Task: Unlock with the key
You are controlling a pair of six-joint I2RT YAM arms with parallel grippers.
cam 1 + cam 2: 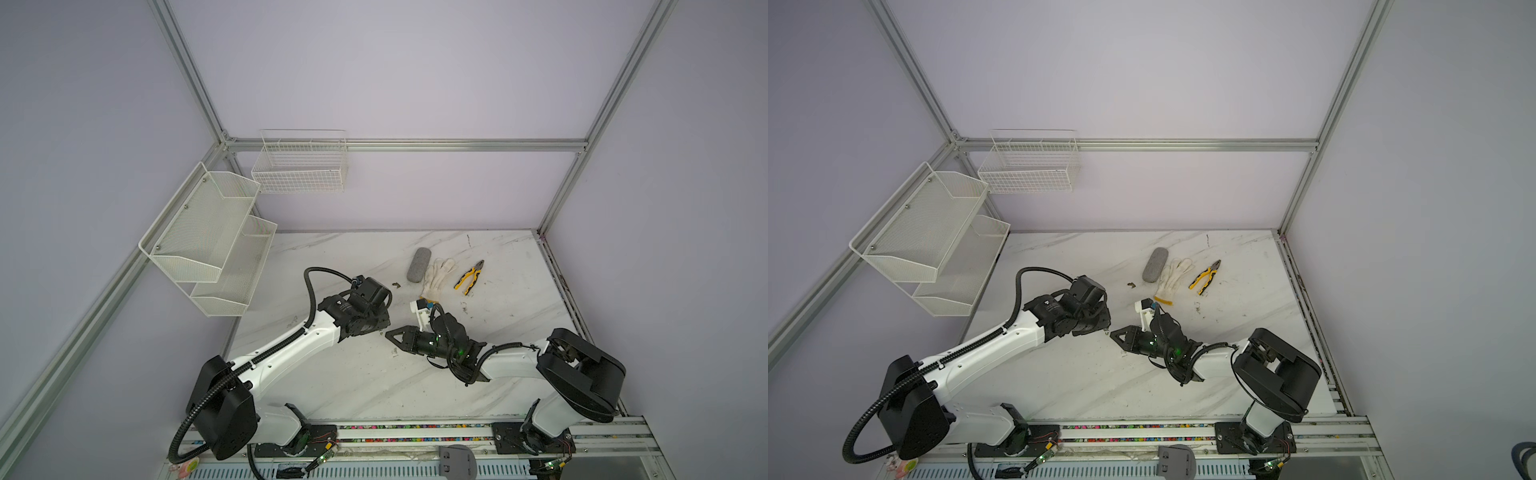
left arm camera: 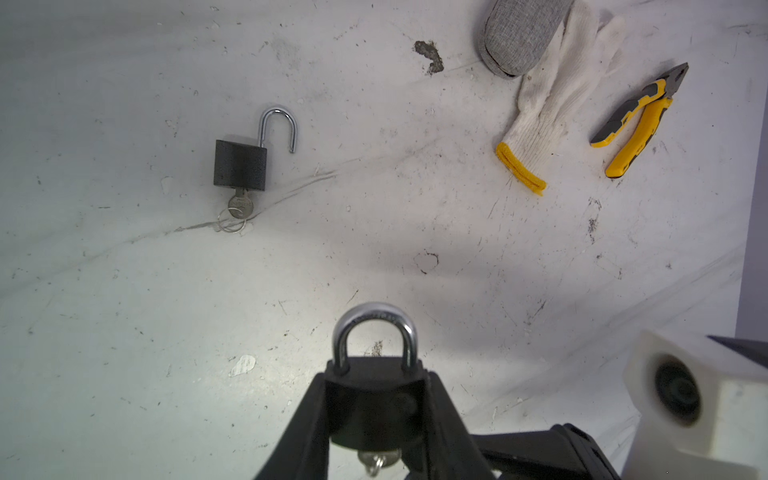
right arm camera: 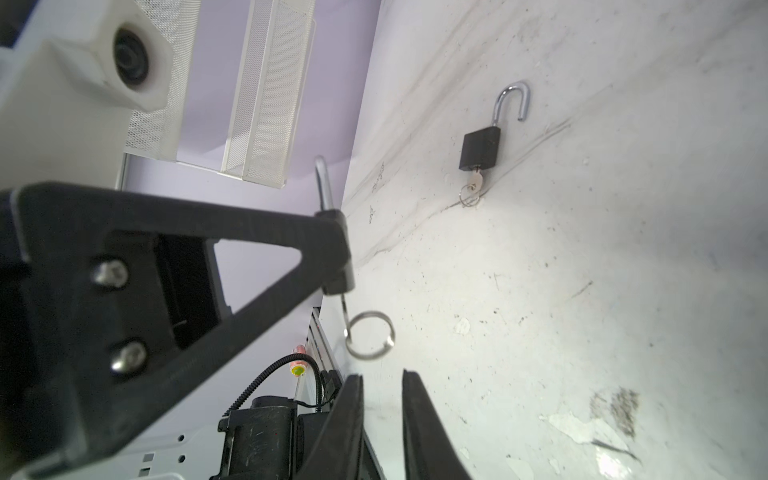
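My left gripper (image 2: 377, 374) is shut on the body of a black padlock (image 2: 374, 399). Its silver shackle (image 2: 374, 318) sits in both holes. A key (image 2: 376, 459) is in the keyway under the body, with its ring (image 3: 391, 334) hanging free. My right gripper (image 3: 381, 376) is open, just short of that ring, and nothing is between its fingers. In both top views the two grippers meet at mid-table, with the right gripper's black fingers (image 1: 401, 334) pointing at the left wrist (image 1: 1084, 316). A second black padlock (image 2: 240, 165) lies on the table with its shackle swung open and a key in it.
At the back of the marble table (image 1: 374, 386) lie a grey case (image 1: 417, 265), a white glove (image 1: 438, 276) and yellow pliers (image 1: 469, 278). White mesh shelves (image 1: 208, 237) and a wire basket (image 1: 301, 166) hang on the left and back walls.
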